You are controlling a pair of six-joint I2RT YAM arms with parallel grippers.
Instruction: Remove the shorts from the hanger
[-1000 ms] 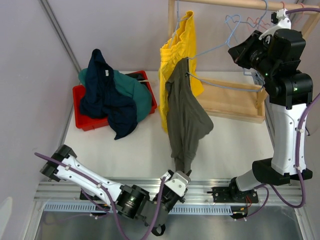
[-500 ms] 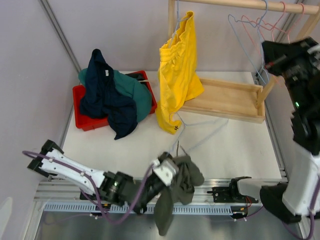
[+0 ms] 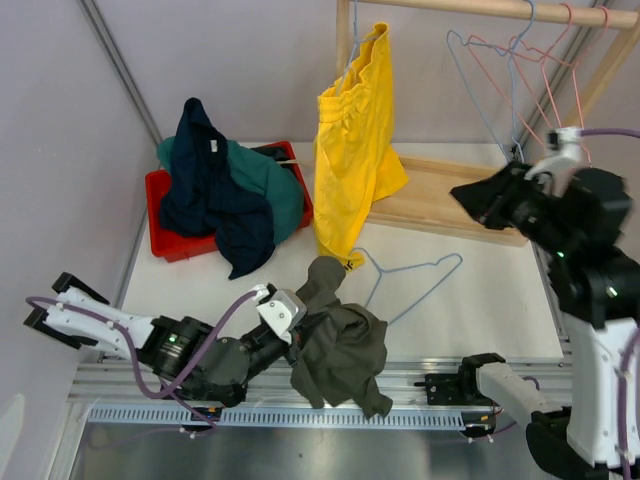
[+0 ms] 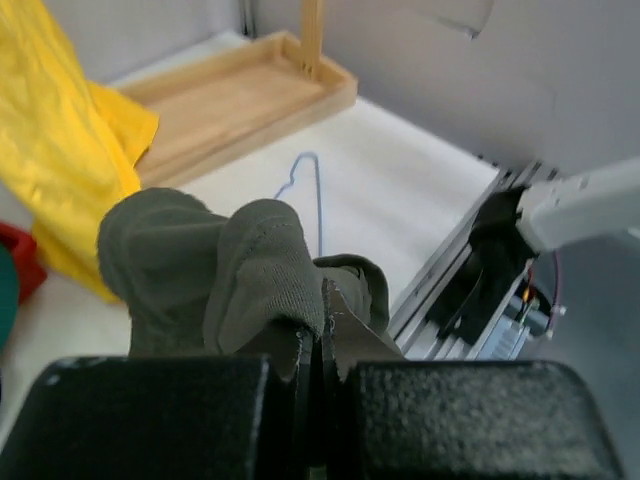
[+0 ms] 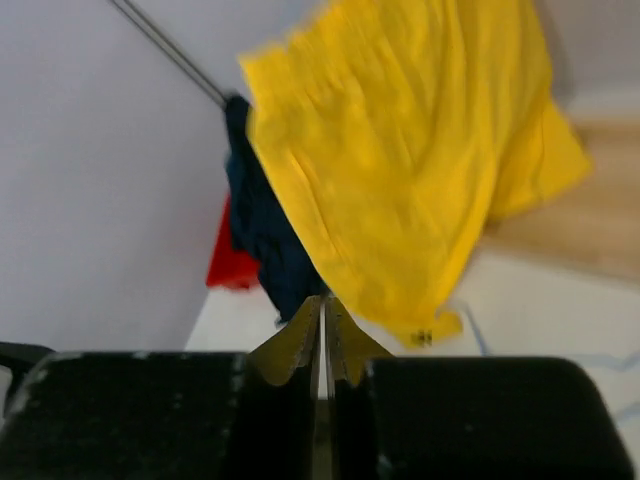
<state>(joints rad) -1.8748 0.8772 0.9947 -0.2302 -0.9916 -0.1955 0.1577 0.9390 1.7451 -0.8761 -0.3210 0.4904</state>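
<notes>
Wooden clothes rack (image 3: 450,200) stands at the back of the bench (image 3: 480,300), and only 1 pair hangs from its rail: the yellow shorts (image 3: 355,150). Left of the rack, the navy shorts (image 3: 205,185) and teal shorts (image 3: 270,185) lie heaped on a red bin (image 3: 175,240). In front of the rack, the olive-grey shorts (image 3: 340,350) are off their blue wire hanger (image 4: 320,205), which lies bare on the bench.

I judge this to be the carry step. Next, the olive-grey pair must go left to the bin and be let go, then the yellow pair needs freeing.

The left wrist view shows the left pincer (image 4: 312,340) clenched on an olive-grey fold, which the cloth hides from above. The right wrist view shows the right pincer (image 5: 321,325) closed on nothing, facing the yellow shorts. Only the top view shows the whole bin heap and 2 spare hangers (image 3: 520,60) on the rail.
</notes>
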